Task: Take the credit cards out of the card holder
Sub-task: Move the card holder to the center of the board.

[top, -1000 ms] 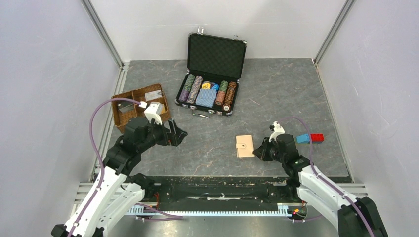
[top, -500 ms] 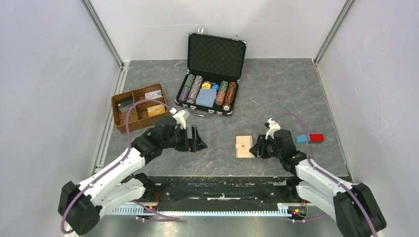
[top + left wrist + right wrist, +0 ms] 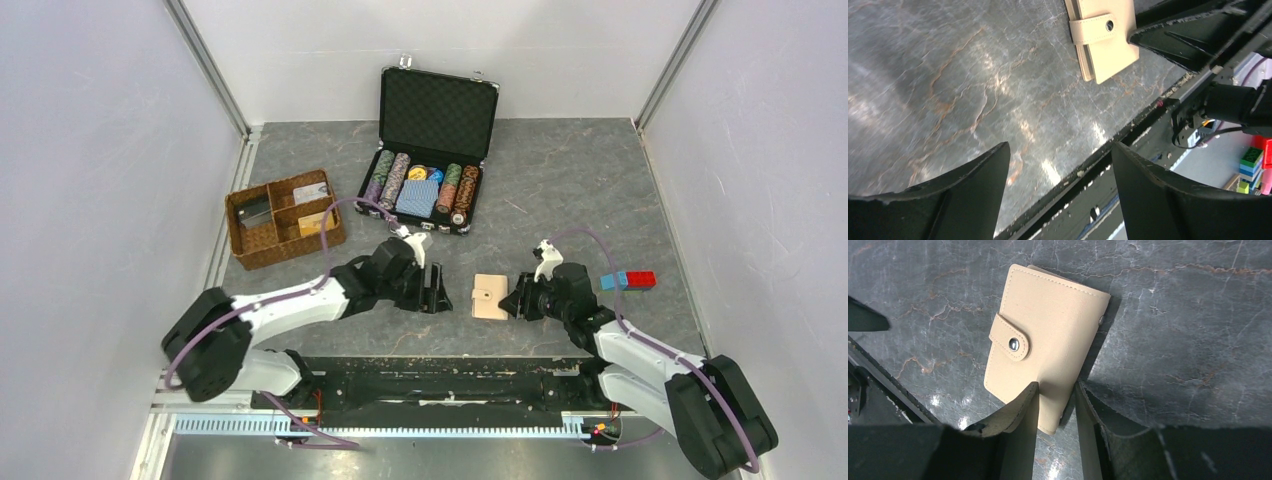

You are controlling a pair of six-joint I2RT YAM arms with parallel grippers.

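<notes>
The card holder [image 3: 490,297] lay flat on the grey table [image 3: 580,180], near the front edge and a bit right of the middle. It was tan and it was shut. Its little strap [image 3: 1010,342] was snapped down over the front with a round metal button.

The right gripper [image 3: 1057,390] was at the holder's right side. Its 2 jaws stood only a little way apart. One finger [image 3: 1023,405] lay over the tan cover, and the other was just beside the holder's edge. A corner of the holder showed in the gap between them. They were not clamped on it.

The left gripper [image 3: 1059,150] was near the holder's left side but not touching it. Its jaws were wide apart with nothing between them, only bare table below.

Far off to the left sat a brown wicker tray [image 3: 290,252] with small boxes inside. 3 credit cards [image 3: 311,190] lay in it, each in its own box.

At the back of the table stood a black case [image 3: 438,110] with its lid up. Inside were rows of poker chips [image 3: 385,175] and a blue deck of playing cards [image 3: 417,197].

To the right of the right arm lay some toy bricks [image 3: 628,281], blue and red, joined end to end.
</notes>
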